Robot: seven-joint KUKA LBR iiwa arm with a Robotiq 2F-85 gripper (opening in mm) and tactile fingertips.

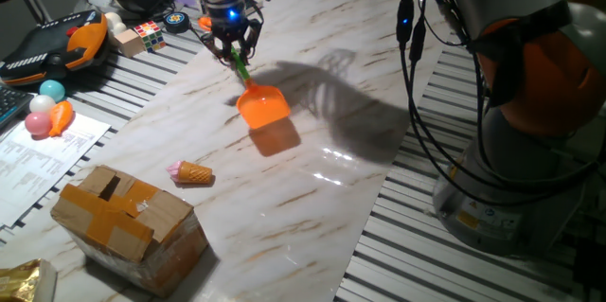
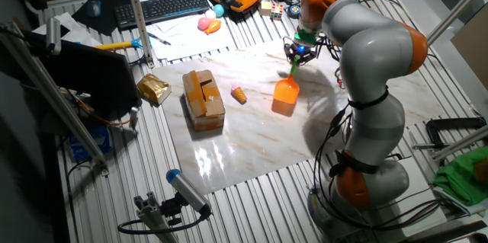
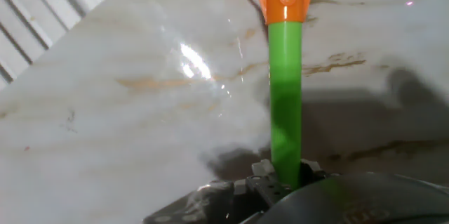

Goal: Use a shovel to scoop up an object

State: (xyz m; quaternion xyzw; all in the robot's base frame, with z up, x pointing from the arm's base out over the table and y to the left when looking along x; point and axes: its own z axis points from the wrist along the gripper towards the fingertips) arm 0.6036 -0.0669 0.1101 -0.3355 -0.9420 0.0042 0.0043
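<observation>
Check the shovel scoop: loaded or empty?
Empty. The shovel, held by its green shaft in the claw, has a bare orange scoop; the ice-cream cone lies apart on the table, near the cardboard box.

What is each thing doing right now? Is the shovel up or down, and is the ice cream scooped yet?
Tool: shut on the shovel's green shaft.
Shovel: held tilted, scoop down by the tabletop, nothing in it.
Cone: lying on its side on the table, apart from the shovel, not scooped yet.
Box: taped shut, sitting near the cone.
</observation>
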